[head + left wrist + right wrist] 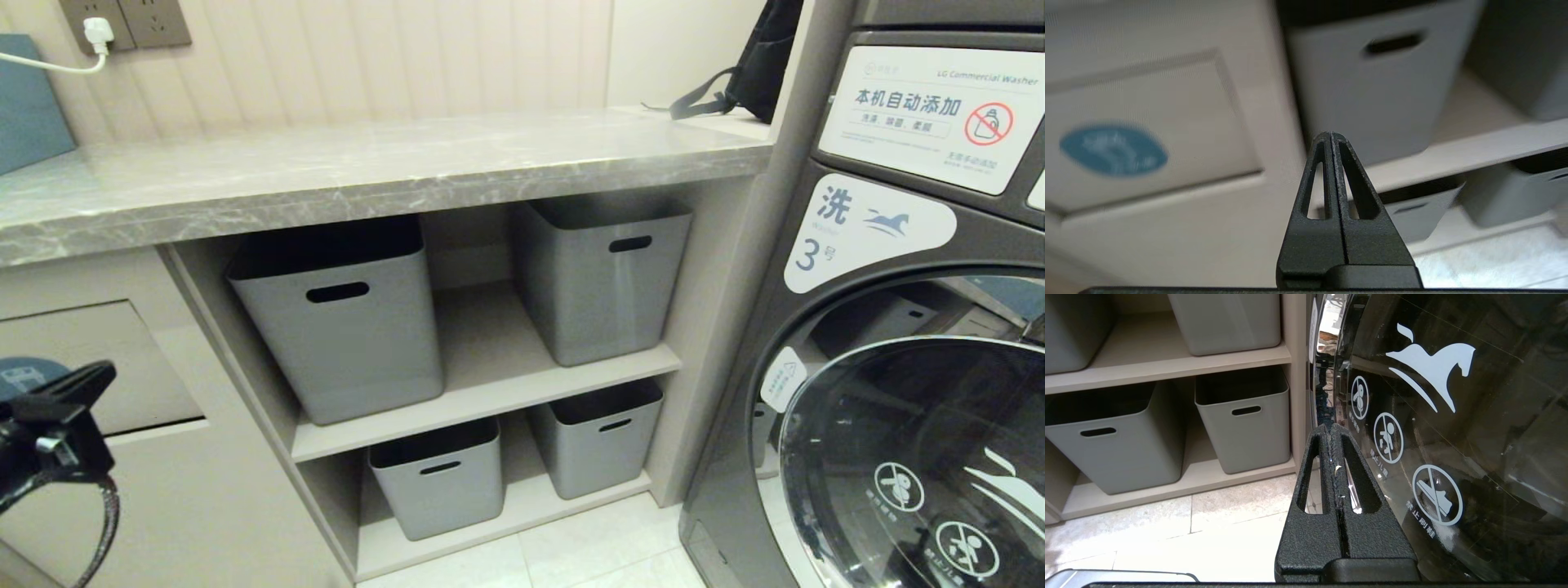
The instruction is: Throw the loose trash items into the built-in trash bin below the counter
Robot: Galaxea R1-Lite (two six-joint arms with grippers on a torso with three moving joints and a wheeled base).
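The left tool [77,384], clenched on nothing, hangs before the beige bin flap [98,359] with its blue sticker [1113,149] under the bench [367,175] at left, while the right tool [1332,430], also clenched, sits near the washer door [1453,437].

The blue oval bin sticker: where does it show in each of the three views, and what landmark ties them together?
Head view: blue oval sticker at the far left edge, on the beige flap, half hidden by the left gripper.
Left wrist view: blurred, on the flap, apart from the shut jaws.
Right wrist view: not in it.
Shared landmark: the grey storage boxes on the shelves, seen in all three.
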